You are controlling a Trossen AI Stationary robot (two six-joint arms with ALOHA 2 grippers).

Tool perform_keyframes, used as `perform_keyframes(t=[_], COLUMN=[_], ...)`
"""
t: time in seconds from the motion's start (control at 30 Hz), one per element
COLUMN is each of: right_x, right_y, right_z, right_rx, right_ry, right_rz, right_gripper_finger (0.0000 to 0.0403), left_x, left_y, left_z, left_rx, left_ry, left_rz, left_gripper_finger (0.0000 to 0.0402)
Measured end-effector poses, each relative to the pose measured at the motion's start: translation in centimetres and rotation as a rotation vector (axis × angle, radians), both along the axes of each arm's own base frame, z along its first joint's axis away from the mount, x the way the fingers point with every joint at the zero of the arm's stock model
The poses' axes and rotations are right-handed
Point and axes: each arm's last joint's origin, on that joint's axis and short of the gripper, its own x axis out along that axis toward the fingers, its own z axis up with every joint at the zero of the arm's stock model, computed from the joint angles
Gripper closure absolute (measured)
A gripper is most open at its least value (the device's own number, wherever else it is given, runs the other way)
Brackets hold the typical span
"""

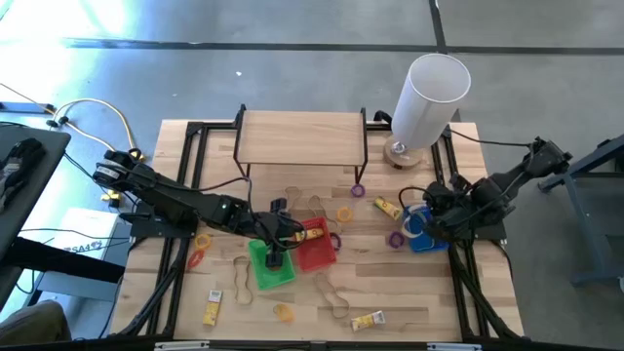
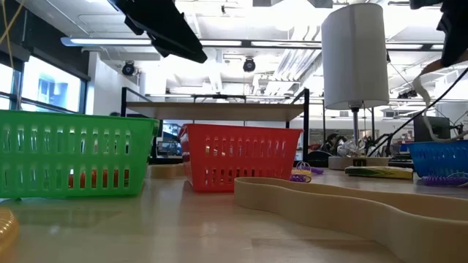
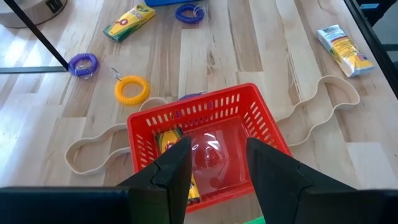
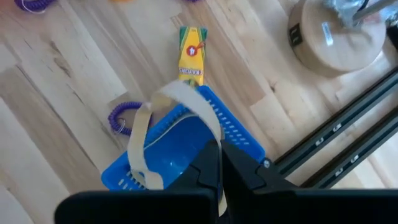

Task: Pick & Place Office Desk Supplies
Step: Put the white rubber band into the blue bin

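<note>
My left gripper stands open above the red basket; a yellow packet lies inside the basket and nothing sits between the fingers. The green basket stands beside the red one. My right gripper hangs over the blue basket, shut on a tan rubber band. Loose supplies lie on the wooden table: a yellow ring, purple coils, and crayon packets. My right gripper pinches one stretch of the tan rubber band's loop between its two shut fingers, which come from above and point steeply down. The rest of the band arches slack over the blue basket, and its other end hangs down by the basket's wall.
A tall white cylinder on a round wooden base stands at the far right. A wooden shelf on a black frame spans the far middle. Black rails run along both table sides. More tan bands lie around the baskets.
</note>
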Motion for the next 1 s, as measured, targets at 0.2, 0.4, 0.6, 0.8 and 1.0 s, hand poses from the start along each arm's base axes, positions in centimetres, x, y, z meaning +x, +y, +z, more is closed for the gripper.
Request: perform_keyframes(t=[0.2, 0.4, 0.6, 0.8, 1.0], right_x=[0.1, 0.0, -0.4, -1.5, -2.2], right_y=[-0.5, -1.1, -2.1, -3.3, -4.0], right_z=[-0.9, -1.1, -0.8, -0.2, 0.1], right_rx=[0.040, 0.064, 0.085, 0.101, 0.091], right_ry=[0.076, 0.114, 0.096, 0.039, 0.029], right_rz=[-0.017, -0.004, -0.016, -0.039, 0.019], right_gripper_finger=[0.0401, 0.0401, 0.0401, 0.0401, 0.0401], left_x=[0.0, 0.0, 0.0, 0.0, 0.0], left_y=[-0.1, 0.0, 0.0, -0.1, -0.1], left_z=[0.0, 0.0, 0.0, 0.1, 0.1], left_rx=[0.000, -0.001, 0.000, -0.002, -0.001], left_ry=[0.000, -0.002, -0.003, -0.007, -0.007], left_rz=[-0.002, -0.001, -0.002, -0.002, -0.002], left_gripper_finger=[0.0256, 0.0256, 0.0256, 0.0256, 0.0256])
